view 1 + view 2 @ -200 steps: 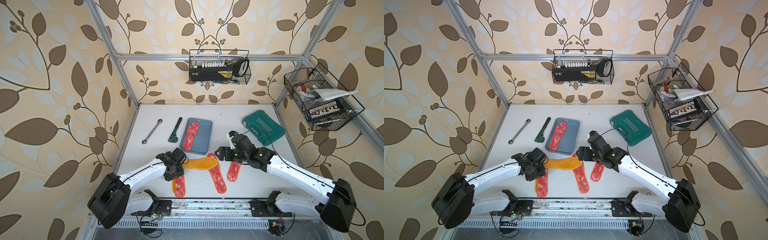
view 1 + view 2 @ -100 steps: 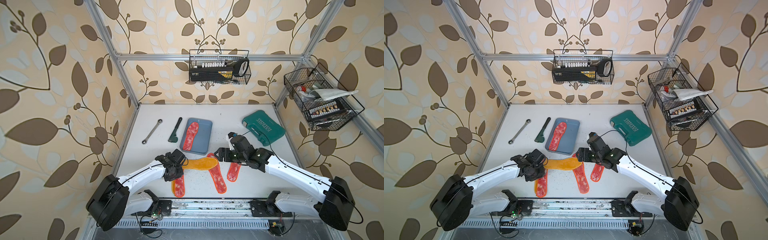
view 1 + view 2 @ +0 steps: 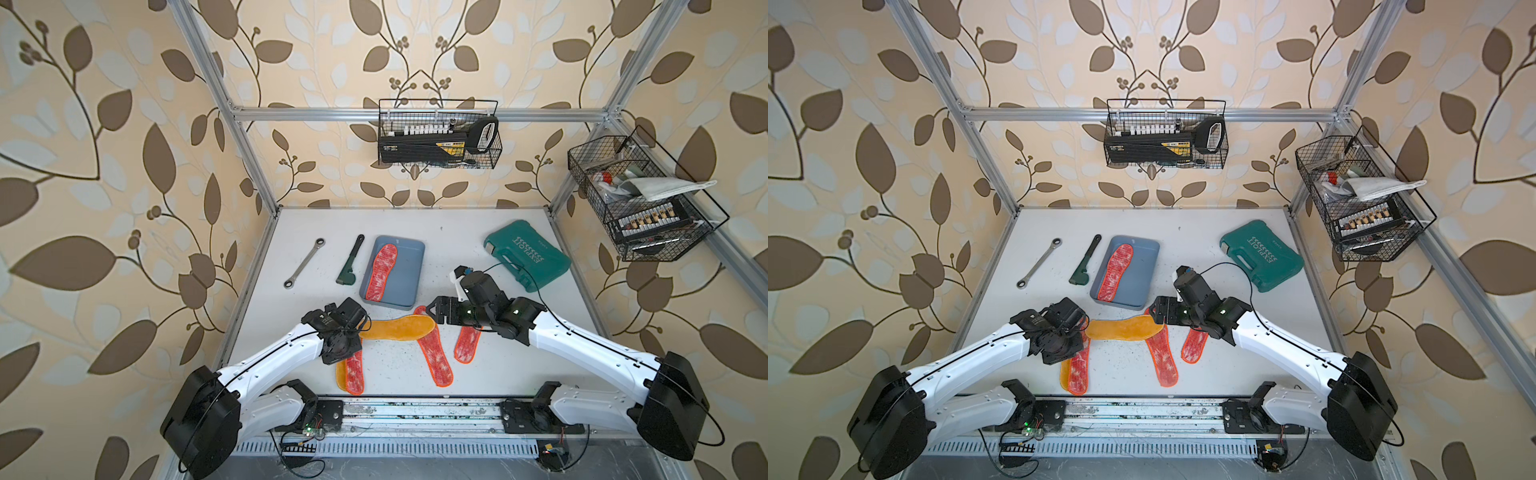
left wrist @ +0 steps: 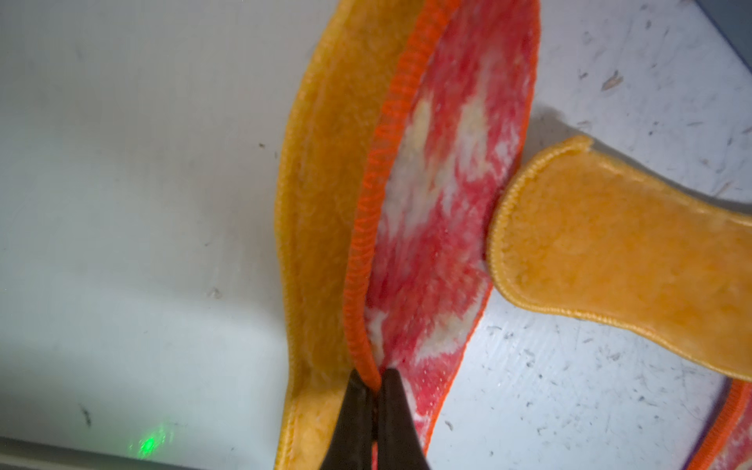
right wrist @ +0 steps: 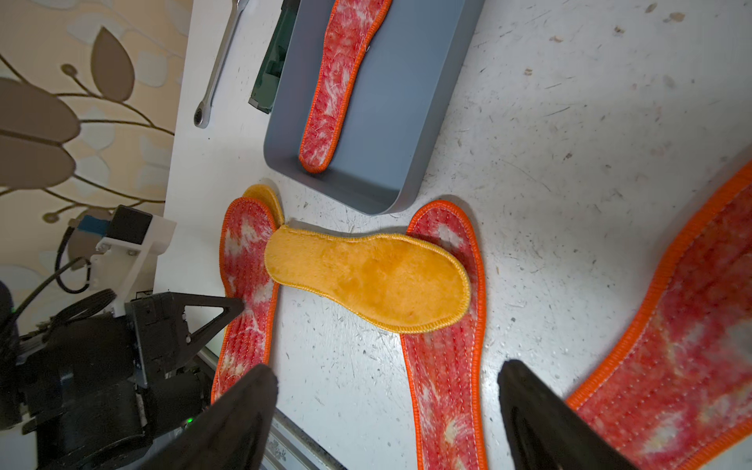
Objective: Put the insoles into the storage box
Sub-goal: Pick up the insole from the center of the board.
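The blue-grey storage box [image 3: 405,270] holds one red-mottled insole [image 3: 380,272]. Nearer the front, a yellow-face insole [image 3: 399,328] lies crosswise over a red insole [image 3: 434,357], and another red insole [image 3: 467,345] lies partly under my right arm. At front left a red insole [image 3: 353,372] rests on a yellow one. My left gripper [image 4: 374,386] is shut on this red insole's orange stitched edge [image 4: 366,244], which stands lifted. Above the table near the crosswise insole's toe, my right gripper [image 5: 388,374] is open and holds nothing.
A wrench [image 3: 303,264] and a green hand tool [image 3: 351,262] lie left of the box. A teal tool case [image 3: 525,253] sits at back right. Wire baskets [image 3: 438,135] [image 3: 640,199] hang on the walls. A metal rail [image 3: 415,415] borders the front edge.
My left gripper has closed on the edge of the front-left red insole. The right arm has shifted slightly to the left and stays open.
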